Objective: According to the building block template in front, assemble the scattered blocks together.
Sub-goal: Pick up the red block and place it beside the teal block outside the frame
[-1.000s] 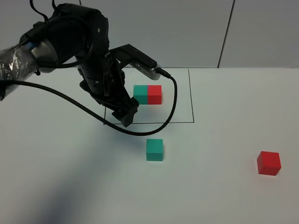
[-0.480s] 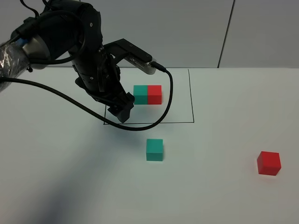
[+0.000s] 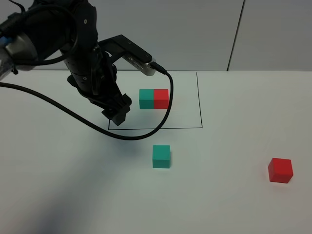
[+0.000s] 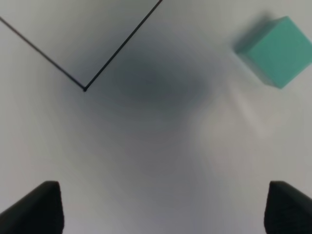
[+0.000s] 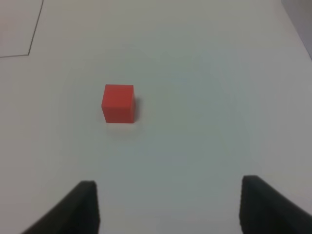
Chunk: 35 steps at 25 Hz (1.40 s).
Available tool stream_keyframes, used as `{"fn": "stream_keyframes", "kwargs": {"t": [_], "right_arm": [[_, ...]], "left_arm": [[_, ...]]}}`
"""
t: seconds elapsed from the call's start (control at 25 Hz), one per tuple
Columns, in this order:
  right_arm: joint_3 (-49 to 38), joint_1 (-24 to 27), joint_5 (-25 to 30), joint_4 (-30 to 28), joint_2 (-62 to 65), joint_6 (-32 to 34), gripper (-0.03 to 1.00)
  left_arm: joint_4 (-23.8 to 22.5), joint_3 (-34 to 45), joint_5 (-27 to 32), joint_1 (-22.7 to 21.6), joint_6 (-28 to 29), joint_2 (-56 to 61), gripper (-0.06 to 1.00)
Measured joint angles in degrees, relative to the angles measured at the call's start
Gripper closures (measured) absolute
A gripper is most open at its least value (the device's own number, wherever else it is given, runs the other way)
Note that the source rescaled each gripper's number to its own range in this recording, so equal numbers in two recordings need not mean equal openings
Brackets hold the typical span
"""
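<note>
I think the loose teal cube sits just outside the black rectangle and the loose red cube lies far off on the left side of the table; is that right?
Not quite. The loose red cube lies far off on the right side, not the left, as the exterior high view shows. The loose teal cube does sit just outside the black rectangle.

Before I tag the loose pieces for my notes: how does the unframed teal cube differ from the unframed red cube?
Colour: the teal cube is teal-green, the red cube red. Place: the teal cube sits near the middle, just outside the drawn black frame; the red cube lies far off toward the right arm's side, alone. Shared: both look equal in size, rest flat on the white table, held by nothing.
</note>
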<state>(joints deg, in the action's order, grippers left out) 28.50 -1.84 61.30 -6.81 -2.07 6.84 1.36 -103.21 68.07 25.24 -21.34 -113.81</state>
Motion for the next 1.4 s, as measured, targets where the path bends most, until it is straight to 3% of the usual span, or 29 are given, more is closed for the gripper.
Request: {"fn": "stream_keyframes", "kwargs": {"t": [0.32, 0.72, 1.16, 1.4], "right_arm": [[0.00, 0.00, 0.00, 0.00, 0.00, 0.00, 0.40], [0.00, 0.00, 0.00, 0.00, 0.00, 0.00, 0.40], [0.00, 0.00, 0.00, 0.00, 0.00, 0.00, 0.40], [0.00, 0.00, 0.00, 0.00, 0.00, 0.00, 0.40]], "left_arm": [[-0.40, 13.68, -1.00, 0.00, 0.38, 9.30, 0.02], [-0.44, 41.36, -16.34, 0.00, 3.59, 29.00, 0.02], [-0.44, 52.44, -16.80, 0.00, 10.71, 45.37, 0.02], [-0.29, 57.69, -15.93, -1.32, 11.75, 54.05, 0.02]]}}
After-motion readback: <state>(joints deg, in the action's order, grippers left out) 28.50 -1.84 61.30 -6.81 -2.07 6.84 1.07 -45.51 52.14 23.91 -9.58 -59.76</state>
